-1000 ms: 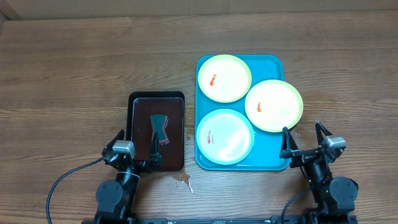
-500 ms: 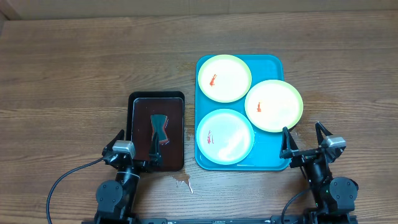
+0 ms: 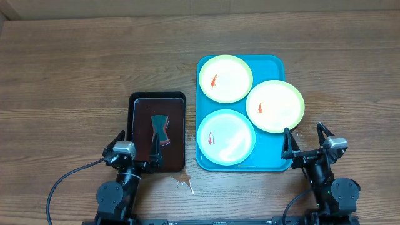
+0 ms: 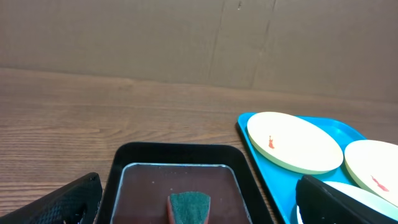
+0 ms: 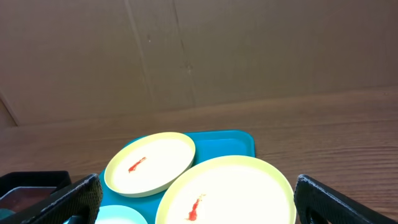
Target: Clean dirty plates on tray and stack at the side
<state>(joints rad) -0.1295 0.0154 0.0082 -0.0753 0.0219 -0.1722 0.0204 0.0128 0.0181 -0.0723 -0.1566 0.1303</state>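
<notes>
Fingers on the left gripper are spread wide with nothing between them. Same on the right gripper: fingers fully apart, holding nothing. Both grippers are held well above the near edge of the table.

Turquoise tray is right of centre, with all three plates on it:
- far yellow-green plate in the far-left corner, red smear left of its middle
- right yellow-green plate at mid-right, hanging out over the tray's right rim, small red smear near its centre
- blue-white plate at near-left, faint red mark on its left side

The plates crowd each other; the right one looks to be touching the other two, but overlap can't be confirmed from overhead.

Right gripper is just beside the tray's near-right corner, apart from the plates. Left gripper is at the near end of the brown tray, which lies just left of the turquoise one — separate, not touching any plate. A green-topped sponge lies in the brown tray. Small stain on the wood near that tray's near-right corner.
</notes>
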